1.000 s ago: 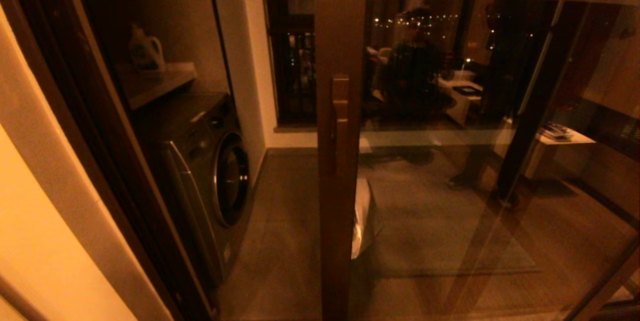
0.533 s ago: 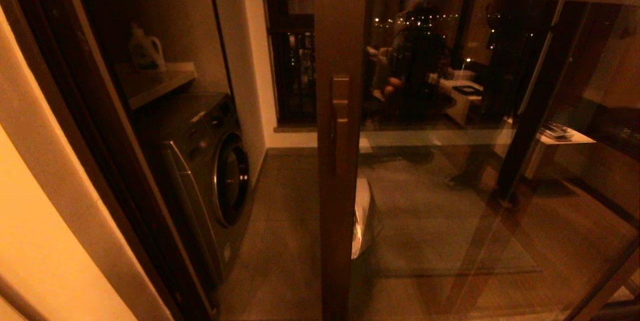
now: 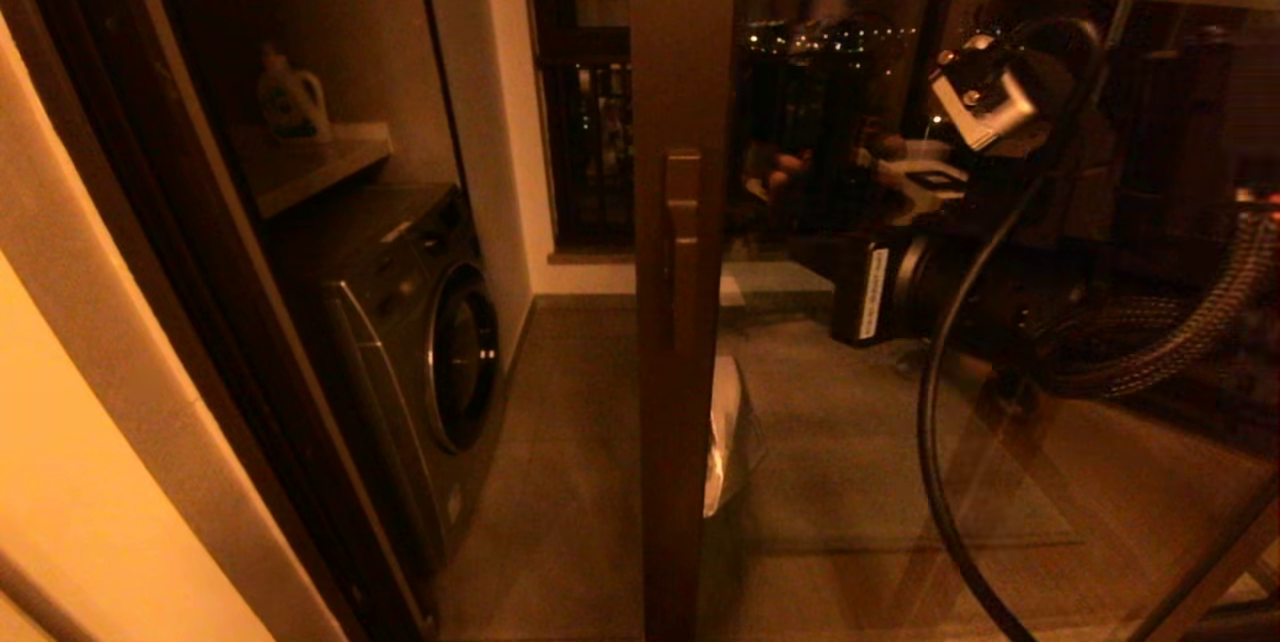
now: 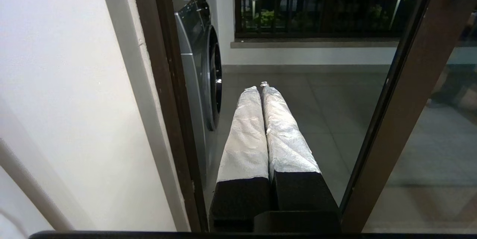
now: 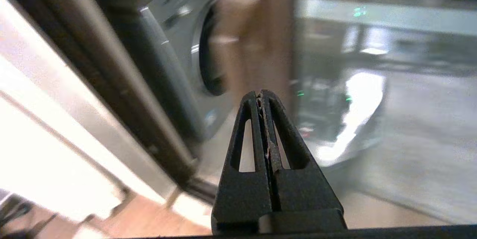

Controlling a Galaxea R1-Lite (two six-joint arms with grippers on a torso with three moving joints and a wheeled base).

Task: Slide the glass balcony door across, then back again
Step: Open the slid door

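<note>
The glass balcony door (image 3: 684, 62) stands partly across the opening, its brown wooden stile in the middle of the head view and clear glass to the right of it. Its blocky pull handle (image 3: 682, 252) sits at mid height on the stile. My right arm (image 3: 960, 292) reaches in from the right in front of the glass, ending a short way right of the handle. In the right wrist view the right gripper (image 5: 261, 93) is shut and empty, pointing toward the blurred stile (image 5: 257, 34). My left gripper (image 4: 260, 87), shut with white-wrapped fingers, points level toward the gap between the jamb and the door stile (image 4: 406, 93).
A washing machine (image 3: 430, 342) stands left beyond the opening, with a detergent bottle (image 3: 290, 102) on a shelf (image 3: 320, 157) above it. The dark fixed jamb (image 3: 200, 252) and pale wall border the left. A barred window (image 3: 590, 122) is behind. A white bag (image 3: 722, 442) sits behind the stile.
My right arm has risen into the head view from the right, in front of the glass, toward the handle. The door itself has not shifted.
</note>
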